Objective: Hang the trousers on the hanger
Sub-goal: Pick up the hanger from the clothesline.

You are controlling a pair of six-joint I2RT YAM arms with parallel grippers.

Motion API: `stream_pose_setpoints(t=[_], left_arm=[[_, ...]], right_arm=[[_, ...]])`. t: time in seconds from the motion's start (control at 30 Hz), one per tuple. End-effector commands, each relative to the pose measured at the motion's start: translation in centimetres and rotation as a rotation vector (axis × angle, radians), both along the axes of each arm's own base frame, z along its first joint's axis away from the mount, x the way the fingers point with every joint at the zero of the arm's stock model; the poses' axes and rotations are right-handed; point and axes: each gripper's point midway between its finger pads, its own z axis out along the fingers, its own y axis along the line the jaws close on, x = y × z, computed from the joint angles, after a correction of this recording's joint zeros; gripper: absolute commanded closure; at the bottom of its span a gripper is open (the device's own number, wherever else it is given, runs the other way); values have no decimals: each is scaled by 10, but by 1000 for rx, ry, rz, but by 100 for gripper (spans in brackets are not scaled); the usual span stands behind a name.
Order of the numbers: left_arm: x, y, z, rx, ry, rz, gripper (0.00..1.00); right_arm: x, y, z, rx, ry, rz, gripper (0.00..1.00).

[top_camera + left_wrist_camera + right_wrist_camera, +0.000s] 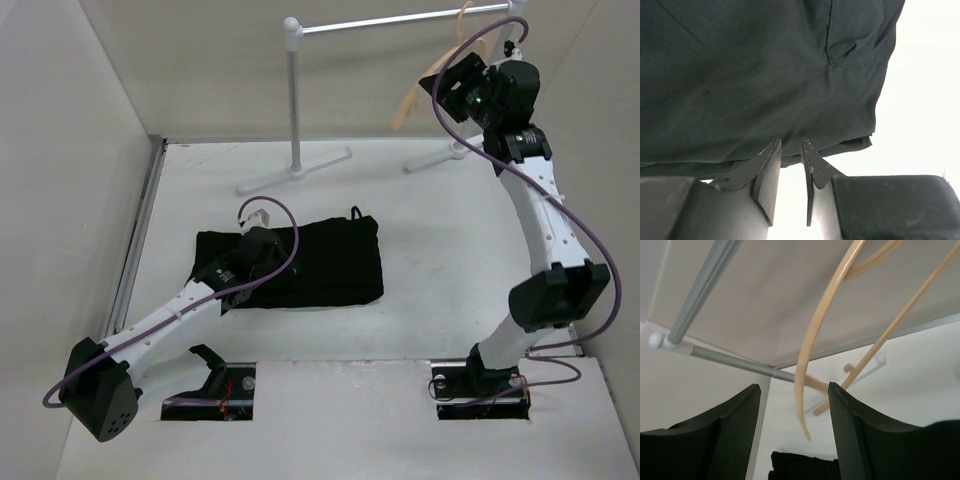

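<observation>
Overhead shows trousers folded on table, hanger hung on rail. Left wrist shows left gripper narrowly parted at cloth edge; cannot tell if pinching. Right wrist shows right gripper spread around hanger.

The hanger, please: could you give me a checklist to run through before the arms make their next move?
1. Hanger between the fingers of the right gripper: ok.
2. Right gripper closed on the hanger: not ok, jaws wide open.
3. Hanger hung on the rail: ok.
4. Left gripper at the edge of the trousers: ok.
5. Left gripper pinching cloth: cannot tell, jaws nearly shut at the edge.
6. Trousers folded flat on the table: ok.
</observation>
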Motion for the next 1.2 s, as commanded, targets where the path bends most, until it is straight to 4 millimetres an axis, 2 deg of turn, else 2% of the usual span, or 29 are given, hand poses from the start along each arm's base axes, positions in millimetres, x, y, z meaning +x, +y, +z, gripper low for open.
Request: stream_pose_setpoints(t=[0.0,0.1,0.27,0.5,0.73,0.93,1.03,1.17], left_arm=[[2,-1,9,-10,-31,5,79],[1,1,6,-2,-21,10,79],[0,0,2,-3,-11,18,78],[-4,2,-5,-7,5,30,78],[-2,1,-1,-19,-6,33,76],[2,0,9,-35,-24,33,74],[6,-2,18,-47,-41,33,72],[14,-11,45,-85,-75,9,63]], right_arm=[[8,10,14,-17,-30,81,37],[22,12,12,-11,-24,101,39],[29,21,15,3,-52,152,49],[26,28,24,20,-85,190,73],[3,30,59,6,-183,216,80],[-20,27,76,-40,-248,222,82],[-27,27,72,-44,-239,225,82],[-36,29,49,-44,-195,227,82]])
